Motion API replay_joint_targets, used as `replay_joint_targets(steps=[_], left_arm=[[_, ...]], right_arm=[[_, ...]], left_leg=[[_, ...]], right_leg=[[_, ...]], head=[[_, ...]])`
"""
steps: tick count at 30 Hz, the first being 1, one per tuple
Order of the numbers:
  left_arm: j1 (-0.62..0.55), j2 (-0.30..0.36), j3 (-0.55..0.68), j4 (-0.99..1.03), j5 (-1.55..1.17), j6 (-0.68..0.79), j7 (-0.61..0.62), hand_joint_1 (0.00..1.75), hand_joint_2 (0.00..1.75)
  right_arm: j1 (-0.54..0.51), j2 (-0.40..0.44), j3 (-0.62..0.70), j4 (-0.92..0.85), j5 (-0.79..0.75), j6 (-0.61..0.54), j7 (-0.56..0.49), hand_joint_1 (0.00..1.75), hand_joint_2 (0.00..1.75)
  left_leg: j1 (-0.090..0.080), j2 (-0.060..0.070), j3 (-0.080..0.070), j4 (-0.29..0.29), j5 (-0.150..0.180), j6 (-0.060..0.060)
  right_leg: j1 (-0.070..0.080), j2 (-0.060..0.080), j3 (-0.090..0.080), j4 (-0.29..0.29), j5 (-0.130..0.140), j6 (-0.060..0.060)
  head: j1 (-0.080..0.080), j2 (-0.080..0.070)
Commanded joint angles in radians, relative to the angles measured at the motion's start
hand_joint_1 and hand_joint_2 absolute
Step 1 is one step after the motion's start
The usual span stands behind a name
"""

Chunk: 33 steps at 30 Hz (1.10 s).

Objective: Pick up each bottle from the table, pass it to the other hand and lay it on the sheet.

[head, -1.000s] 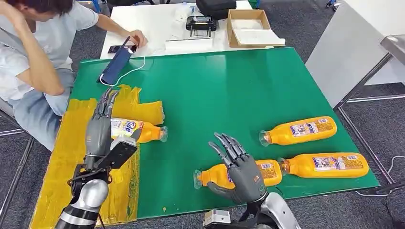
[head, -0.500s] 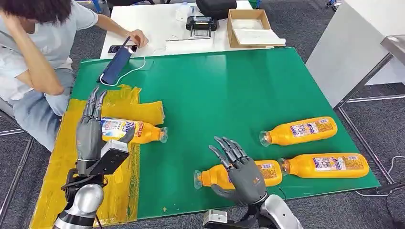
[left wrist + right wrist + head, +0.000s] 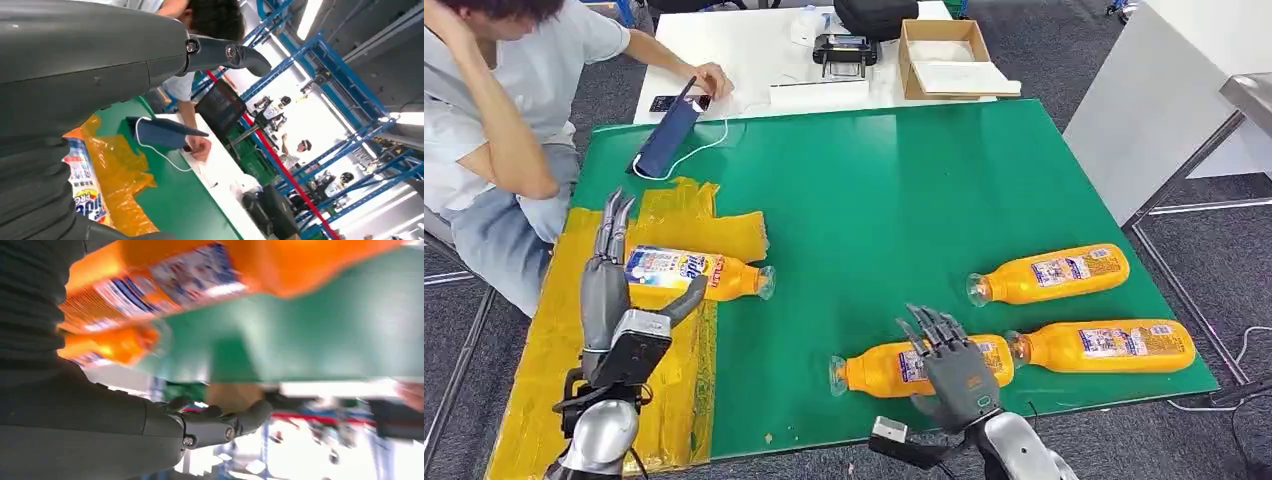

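At the lower right of the head view the right robot hand (image 3: 954, 365) has dropped lower and nearer the front edge than a second ago; it hangs open, fingers spread, just over the label end of the nearest bottle (image 3: 894, 368), holding nothing. At the lower left the left robot hand (image 3: 614, 290) has slid leftward off the bottle on the sheet (image 3: 694, 272); it too is open, dark fingers straight and pointing up the frame, thumb angled toward that bottle, so the bottle's white and blue label is now uncovered.

The nearest bottle is smooth orange plastic lying on its side, its clear cap end to the left. Just right of it, almost touching, lies a second bottle (image 3: 1104, 345), and a third bottle (image 3: 1049, 274) lies a little farther up the frame; none has shifted. The yellow sheet (image 3: 554, 330) is crinkled, glossy film with ragged edges, spread over the left part of the flat green worktop (image 3: 894, 190).

At the upper left of the worktop a dark blue pouch (image 3: 664, 140) lies with a white cable. Beyond, a person (image 3: 494, 110) sits at a white table (image 3: 744, 50) that carries an open cardboard box (image 3: 944, 55).
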Motion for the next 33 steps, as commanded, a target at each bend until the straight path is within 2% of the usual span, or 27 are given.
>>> replay_joint_targets(steps=[1,8,13,16,20,25,26,27,29,30,31,32,33], left_arm=[[0.002,-0.008,-0.008,-0.01,0.049,-0.024,-0.007,0.0,1.75],[0.002,-0.005,-0.016,-0.004,0.053,-0.042,0.001,0.0,1.75],[-0.004,-0.004,-0.023,0.002,0.103,-0.087,-0.005,0.0,1.75],[-0.015,-0.004,-0.035,0.025,0.108,-0.097,-0.004,0.0,1.75],[-0.017,-0.004,-0.043,0.033,0.109,-0.098,-0.005,0.0,1.75],[-0.029,-0.002,-0.06,0.048,0.111,-0.102,-0.004,0.0,1.75],[-0.029,-0.003,-0.06,0.049,0.111,-0.102,-0.004,0.0,1.75],[-0.029,-0.003,-0.061,0.049,0.111,-0.102,-0.004,0.0,1.75],[-0.029,-0.003,-0.061,0.049,0.111,-0.102,-0.004,0.0,1.75],[-0.029,-0.003,-0.061,0.049,0.111,-0.102,-0.004,0.0,1.75],[-0.028,-0.003,-0.062,0.049,0.112,-0.102,-0.004,0.0,1.75],[-0.029,-0.003,-0.064,0.049,0.112,-0.1,-0.004,0.0,1.75],[-0.029,-0.003,-0.064,0.049,0.112,-0.098,-0.004,0.0,1.75]], right_arm=[[-0.049,0.003,-0.053,0.204,0.037,0.016,0.041,0.0,1.75],[-0.052,0.01,-0.073,0.228,0.039,0.023,0.058,0.0,1.75],[-0.071,0.014,-0.102,0.276,0.019,0.046,0.066,0.0,1.75],[-0.092,0.018,-0.115,0.331,0.011,0.056,0.064,0.0,1.75],[-0.101,0.023,-0.125,0.36,-0.009,0.059,0.049,0.0,1.75],[-0.13,0.033,-0.134,0.431,-0.025,0.073,0.042,0.0,1.75],[-0.131,0.033,-0.135,0.436,-0.025,0.074,0.042,0.0,1.75],[-0.13,0.032,-0.135,0.438,-0.025,0.075,0.042,0.0,1.75],[-0.131,0.032,-0.135,0.443,-0.024,0.076,0.042,0.0,1.75],[-0.131,0.032,-0.135,0.443,-0.024,0.076,0.042,0.3,1.75],[-0.132,0.031,-0.136,0.448,-0.024,0.076,0.042,1.12,1.75],[-0.134,0.03,-0.135,0.458,-0.027,0.08,0.038,1.38,1.75],[-0.135,0.03,-0.135,0.46,-0.03,0.081,0.036,1.43,1.75]], left_leg=[[0.001,0.001,0.006,-0.001,-0.002,-0.002],[0.001,0.0,0.004,0.0,-0.002,-0.002],[0.001,0.0,0.01,0.0,-0.004,-0.003],[0.001,0.0,0.005,-0.001,-0.001,-0.002],[0.001,-0.001,0.01,-0.001,-0.003,-0.003],[0.001,-0.001,0.008,-0.001,-0.001,-0.002],[0.001,-0.001,0.014,0.0,-0.003,-0.004],[0.001,-0.001,0.01,-0.001,-0.001,-0.002],[0.001,-0.002,0.014,0.0,-0.002,-0.002],[0.001,-0.002,0.015,0.0,-0.003,-0.002],[0.001,-0.002,0.017,-0.001,-0.006,-0.005],[0.001,-0.002,0.019,-0.001,-0.006,-0.005],[0.001,-0.001,0.018,-0.001,-0.006,-0.004]], right_leg=[[0.001,0.0,0.006,-0.002,-0.002,-0.002],[0.001,0.0,0.004,-0.001,-0.001,-0.001],[0.001,-0.001,0.01,-0.001,-0.003,-0.003],[0.001,-0.001,0.005,-0.002,-0.001,-0.001],[0.001,-0.002,0.01,-0.002,-0.002,-0.002],[0.001,-0.002,0.007,-0.002,-0.001,-0.002],[0.002,-0.003,0.013,-0.001,-0.003,-0.004],[0.001,-0.003,0.009,-0.002,-0.002,-0.003],[0.001,-0.004,0.008,-0.001,-0.003,-0.004],[0.001,-0.004,0.005,-0.001,-0.004,-0.004],[0.001,-0.003,0.006,-0.002,-0.006,-0.002],[0.001,-0.004,0.008,-0.002,-0.007,-0.002],[0.001,-0.003,0.007,-0.003,-0.006,-0.002]], head=[[0.0,0.0],[0.0,0.0],[0.0,0.0],[0.0,0.0],[0.0,0.0],[0.0,0.0],[0.0,0.0],[0.0,0.0],[0.0,0.0],[0.0,0.0],[0.0,0.0],[0.0,0.0],[0.0,0.0]])
